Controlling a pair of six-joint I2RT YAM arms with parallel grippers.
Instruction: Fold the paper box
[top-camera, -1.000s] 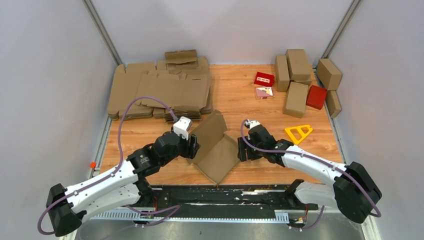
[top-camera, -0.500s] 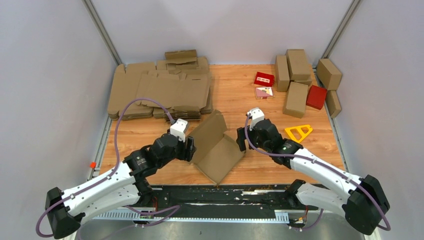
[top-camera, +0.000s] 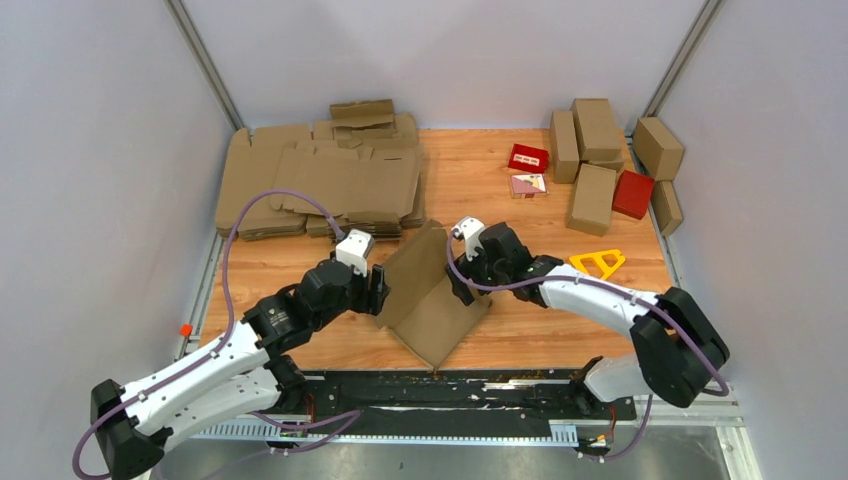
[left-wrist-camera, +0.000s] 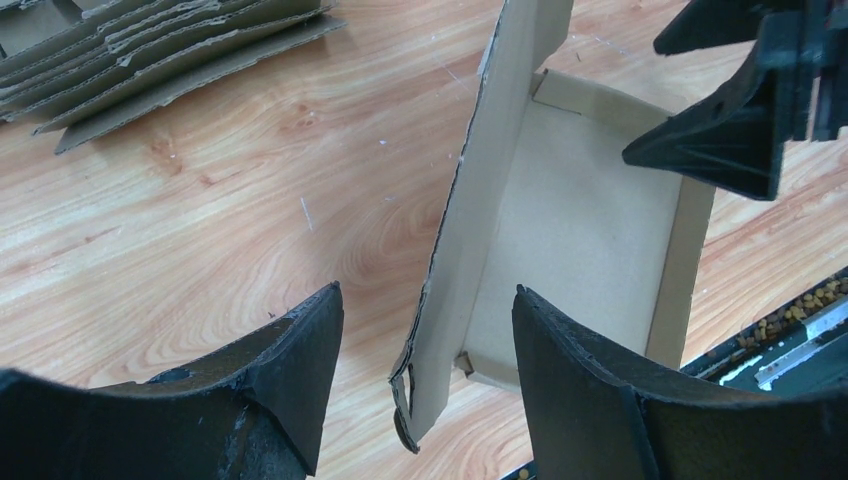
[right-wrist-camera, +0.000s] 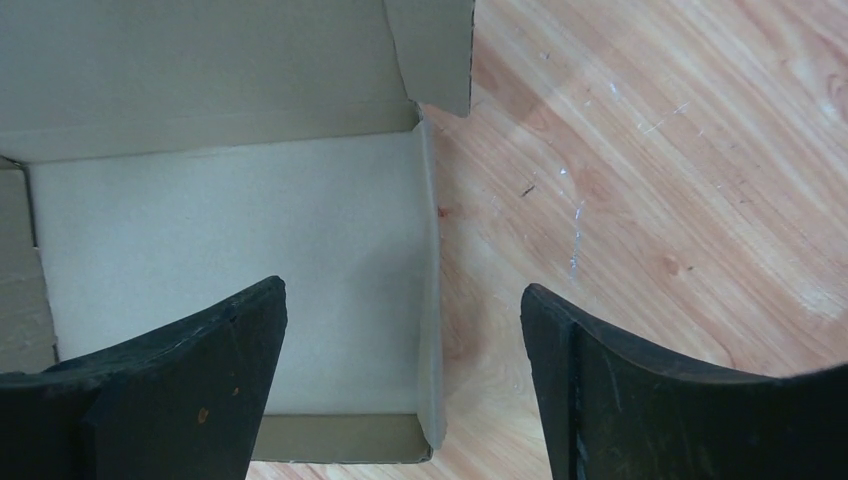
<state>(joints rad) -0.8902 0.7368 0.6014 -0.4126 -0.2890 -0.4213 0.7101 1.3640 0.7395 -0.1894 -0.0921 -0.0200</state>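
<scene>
The paper box (top-camera: 437, 312) sits as a shallow open tray at the table's near middle, its lid (top-camera: 413, 262) standing upright on the left. My left gripper (top-camera: 378, 290) is open at the lid's near end. In the left wrist view the lid's edge (left-wrist-camera: 470, 250) stands between the fingers (left-wrist-camera: 295, 370) with a gap on each side. My right gripper (top-camera: 456, 280) is open above the tray's far right corner. In the right wrist view the tray's side wall (right-wrist-camera: 430, 300) lies between the fingers (right-wrist-camera: 590, 380), untouched. The right gripper's black fingers (left-wrist-camera: 740, 110) also show in the left wrist view.
A stack of flat brown blanks (top-camera: 320, 180) fills the far left. Finished brown boxes (top-camera: 595, 160) and red boxes (top-camera: 633, 192) stand at the far right. A yellow triangular piece (top-camera: 597, 264) lies just behind the right arm. A black rail (top-camera: 450, 390) runs along the near edge.
My right gripper has swung left and away from the tray's right side to its far right corner, and its jaws have spread wider. The left gripper has shifted only slightly.
</scene>
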